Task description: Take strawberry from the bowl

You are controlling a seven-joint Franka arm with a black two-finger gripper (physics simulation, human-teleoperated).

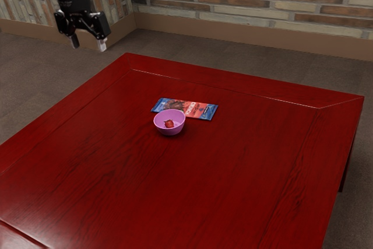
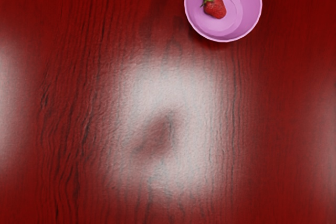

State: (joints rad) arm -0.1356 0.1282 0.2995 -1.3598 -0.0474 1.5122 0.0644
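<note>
gripper: open, its two fingers standing apart with nothing between them; it hangs high, well apart from the bowl.
step in hand: reaching over to the strawberry, i judge, with the grasp and the lift out still to do.
approach: travel high until the gripper is centred over the fruit rather than over the middle of the bowl, then come straight down with the fingers pointing down.
bowl: pink, round and upright on the table; its wall leaves modest room, so each fingertip should enter inside the rim, and neither should press on the wall, or the bowl may slide or tip.
grip: best taken across the red body, short of the leaves, low enough to pass its widest part but stopping just above the bowl's floor; close gently, as a tapered fruit could roll or squirt away.
lift: straight up until clear of the rim, before any sideways move.
packet: blue and red, lying flat just beside the bowl; worth keeping the fingers off it.
strawberry: inside the bowl, lying on its side, off the floor's centre; bright red, finely speckled, narrowing from a green leafy cap to a blunt tip.
</note>
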